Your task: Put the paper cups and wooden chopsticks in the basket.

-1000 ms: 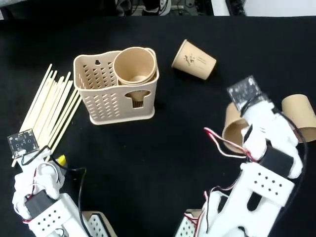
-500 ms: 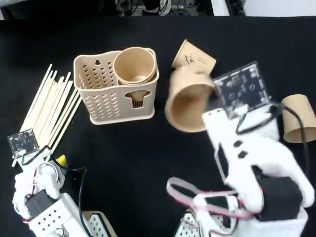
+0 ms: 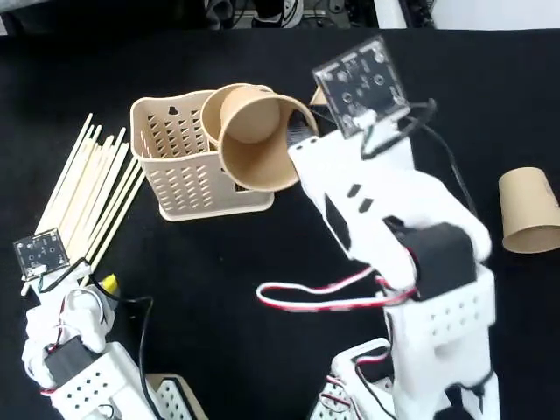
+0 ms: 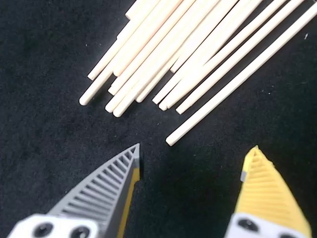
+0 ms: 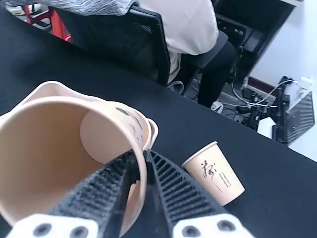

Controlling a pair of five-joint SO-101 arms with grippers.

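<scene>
The right gripper (image 5: 146, 156) is clenched on the rim of a paper cup (image 3: 258, 144) — one finger inside, one outside — holding it tilted over the right end of the basket (image 3: 175, 166), above the nested cups (image 3: 212, 118) inside. The left gripper (image 4: 195, 147) hangs released at the near left, close to the near ends of the wooden chopsticks (image 4: 198, 59) lying left of the basket — a spare cup (image 3: 529, 210) lies well off right.

There is one basket (image 3: 184, 175). At least five paper cups can be counted: one raised cup (image 3: 258, 149) tilted over it, at least two nested cups (image 3: 210, 114) inside it, one printed cup (image 5: 213, 173) lying on the bench (image 3: 219, 280), and one plain cup (image 3: 528, 210) lying at its edge. The wooden chopsticks (image 3: 92, 192) form one bundle of roughly a dozen, overlapping too much for an exact count.
</scene>
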